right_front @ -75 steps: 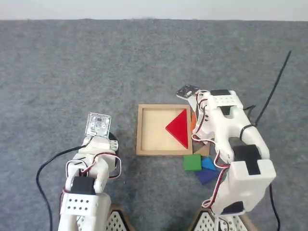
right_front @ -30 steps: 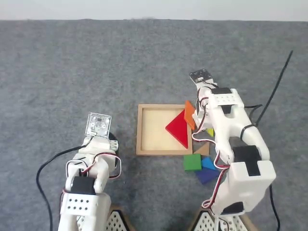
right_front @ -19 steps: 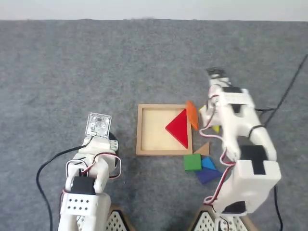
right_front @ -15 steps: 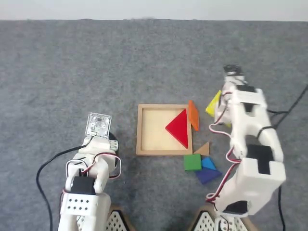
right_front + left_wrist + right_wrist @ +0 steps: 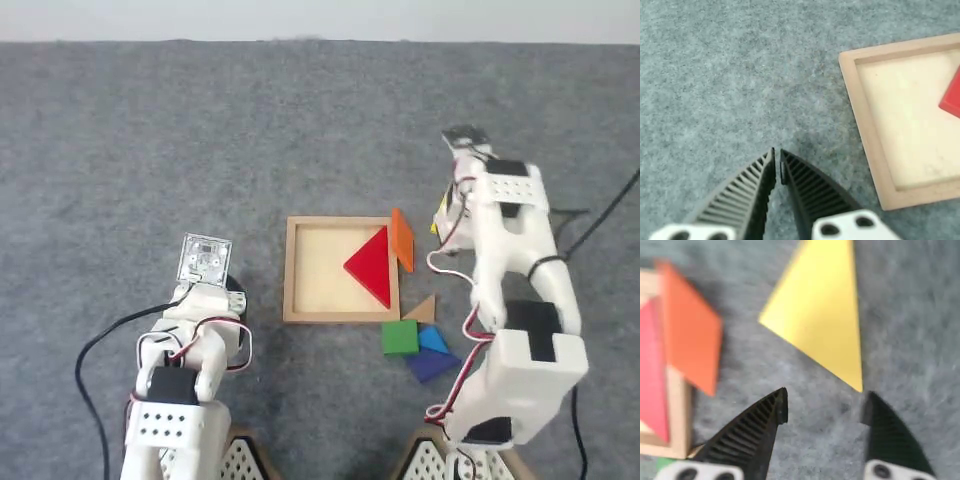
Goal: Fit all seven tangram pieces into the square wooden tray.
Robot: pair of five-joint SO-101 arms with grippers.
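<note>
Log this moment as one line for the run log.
tray: red triangle inside | orange piece across rim | right jaws open near yellow triangle | left jaws shut beside tray

Soft, even overhead light; faint shadows

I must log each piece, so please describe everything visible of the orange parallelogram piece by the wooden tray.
The orange parallelogram piece is flat, smooth, seemingly painted wood. It lies across the right rim of the square wooden tray, partly over the grey carpet, its long edge beside the red triangle piece. Nothing grips it.
</note>
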